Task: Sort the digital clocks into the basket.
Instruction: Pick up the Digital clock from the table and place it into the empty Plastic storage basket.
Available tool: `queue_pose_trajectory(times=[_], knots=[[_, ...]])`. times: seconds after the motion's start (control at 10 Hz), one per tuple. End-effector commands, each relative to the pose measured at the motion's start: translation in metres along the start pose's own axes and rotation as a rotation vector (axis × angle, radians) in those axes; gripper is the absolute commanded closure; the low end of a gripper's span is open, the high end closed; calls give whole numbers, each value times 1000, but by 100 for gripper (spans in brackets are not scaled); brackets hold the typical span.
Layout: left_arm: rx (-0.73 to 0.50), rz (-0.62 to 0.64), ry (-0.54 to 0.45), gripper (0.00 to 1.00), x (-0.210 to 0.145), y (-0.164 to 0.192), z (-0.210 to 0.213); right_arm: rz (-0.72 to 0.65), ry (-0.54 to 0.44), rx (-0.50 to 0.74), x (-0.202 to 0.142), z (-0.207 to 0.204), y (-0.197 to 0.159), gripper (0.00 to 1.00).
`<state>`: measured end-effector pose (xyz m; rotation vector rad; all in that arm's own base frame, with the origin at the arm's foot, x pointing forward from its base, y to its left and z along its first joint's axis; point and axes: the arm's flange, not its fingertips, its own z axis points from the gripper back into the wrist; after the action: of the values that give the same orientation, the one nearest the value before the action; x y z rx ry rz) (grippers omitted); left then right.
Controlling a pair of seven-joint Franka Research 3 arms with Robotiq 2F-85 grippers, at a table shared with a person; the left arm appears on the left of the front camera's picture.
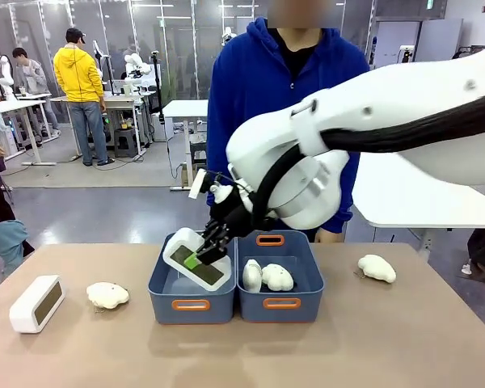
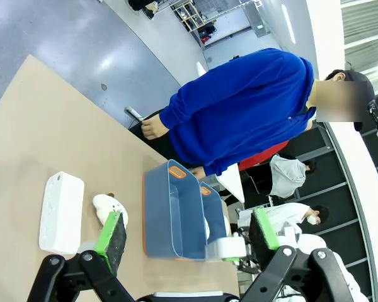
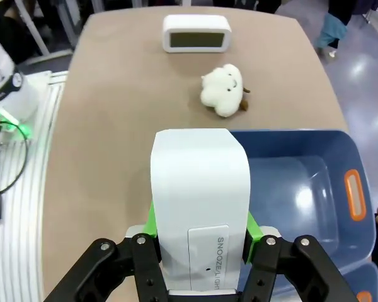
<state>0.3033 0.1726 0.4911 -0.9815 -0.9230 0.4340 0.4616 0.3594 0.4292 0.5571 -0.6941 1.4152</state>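
Clenching rounded white plastic clock at blue basket, R jaws; L jaws released.

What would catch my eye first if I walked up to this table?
The big white arm on the right, its right gripper shut on a digital clock tilted over the left blue basket. Then a second clock lying near the left edge of the table, and the person in a blue hoodie just behind the baskets.
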Motion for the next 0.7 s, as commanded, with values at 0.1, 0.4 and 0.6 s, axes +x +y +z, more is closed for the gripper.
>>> queue_pose_trajectory(times=[0.1, 0.4, 0.6], knots=[[-20, 5, -1, 0, 1, 0, -1, 54, 48, -62, 6, -33, -38, 100], [-20, 5, -1, 0, 1, 0, -1, -29, 102, -30, -9, -47, -59, 100], [-20, 5, -1, 0, 1, 0, -1, -42, 106, -34, -14, -49, -64, 29]])
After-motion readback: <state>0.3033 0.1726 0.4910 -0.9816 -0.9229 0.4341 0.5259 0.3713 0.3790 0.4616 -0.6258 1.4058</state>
